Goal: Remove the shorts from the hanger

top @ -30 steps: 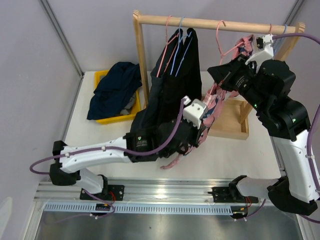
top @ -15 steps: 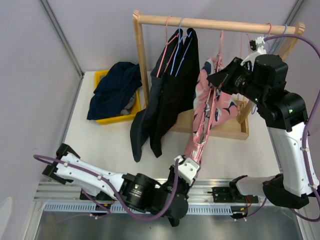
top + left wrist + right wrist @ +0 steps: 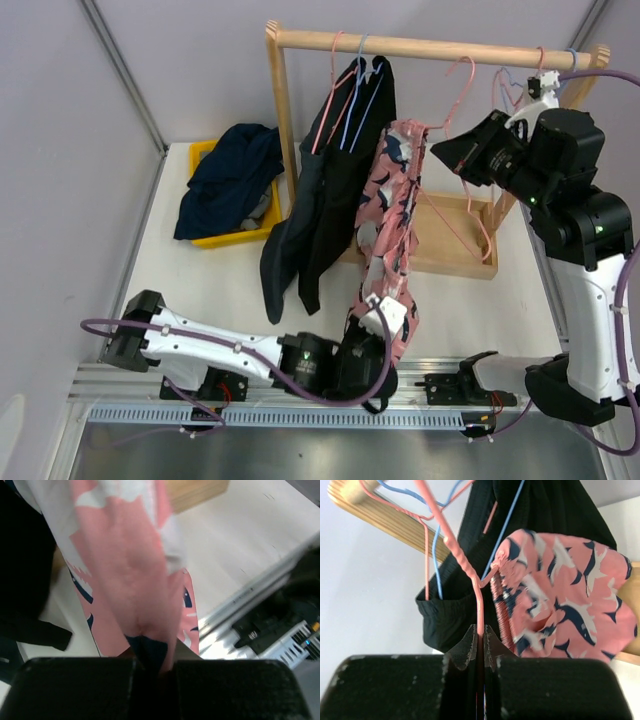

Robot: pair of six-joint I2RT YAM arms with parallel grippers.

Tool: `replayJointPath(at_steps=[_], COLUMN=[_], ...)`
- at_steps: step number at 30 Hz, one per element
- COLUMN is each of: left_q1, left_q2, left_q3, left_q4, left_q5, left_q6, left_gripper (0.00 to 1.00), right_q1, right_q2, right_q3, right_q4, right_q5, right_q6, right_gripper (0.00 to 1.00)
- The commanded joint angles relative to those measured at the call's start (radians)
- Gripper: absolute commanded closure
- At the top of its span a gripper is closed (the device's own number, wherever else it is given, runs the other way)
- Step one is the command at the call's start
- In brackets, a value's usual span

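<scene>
Yellow bin [image 3: 205, 152] at the far-left corner is holding navy shorts [image 3: 232, 175]. Pink patterned shorts [image 3: 392, 190] are hanging mid-table, with the hem pinched in the closed jaws of the left gripper [image 3: 155, 666] near the near edge. Right gripper [image 3: 480, 637] is clamping the pink hanger [image 3: 479, 605]. Black shorts [image 3: 345, 170] are crowding alongside on the wooden rack [image 3: 400, 45].

pink patterned shorts [image 3: 392, 190]: hanging, stretched downward | black shorts [image 3: 345, 175]: hanging just left | navy shorts [image 3: 232, 170]: heaped, far left

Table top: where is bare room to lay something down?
Two bare patches of the white table: left front, between the yellow plastic bin and the metal rail; right front, in front of the wooden rack base, right of the pink patterned shorts. Crowded beneath the hanging black shorts.
</scene>
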Motion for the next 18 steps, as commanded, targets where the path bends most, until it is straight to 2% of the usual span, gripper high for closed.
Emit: replayJointPath(at_steps=[1, 6, 7, 9, 10, 13, 15, 17, 18], left_q1=[0.150, 0.384, 0.459, 0.530, 0.583, 0.611, 0.599, 0.573, 0.534], left_q2=[-0.061, -0.006, 0.017, 0.112, 0.144, 0.224, 0.216, 0.186, 0.146], left_q3=[0.019, 0.125, 0.207, 0.281, 0.394, 0.506, 0.509, 0.424, 0.330], left_q4=[0.170, 0.240, 0.225, 0.175, 0.124, 0.078, 0.072, 0.102, 0.130], left_q5=[0.126, 0.302, 0.328, 0.367, 0.403, 0.413, 0.436, 0.447, 0.441], left_q6=[0.168, 0.330, 0.344, 0.342, 0.345, 0.373, 0.350, 0.315, 0.305], left_gripper=[1.00, 1.00, 1.00, 1.00, 1.00, 1.00, 1.00, 1.00, 1.00], right_q1=[-0.011, -0.011, -0.011, -0.009, -0.009, -0.012, -0.011, -0.011, -0.012], right_q2=[-0.061, -0.142, -0.150, -0.163, -0.166, -0.173, -0.162, -0.111, -0.088], right_q3=[0.060, 0.029, 0.027, 0.037, 0.047, 0.049, 0.067, 0.133, 0.164], right_q4=[0.090, 0.036, 0.013, -0.013, -0.036, -0.050, -0.050, -0.059, -0.062], right_q5=[-0.009, -0.020, -0.013, 0.000, 0.010, 0.034, 0.046, 0.068, 0.074], right_q6=[0.042, 0.059, 0.059, 0.051, 0.050, 0.034, 0.013, -0.006, -0.025], right_gripper=[1.00, 1.00, 1.00, 1.00, 1.00, 1.00, 1.00, 1.00, 1.00])
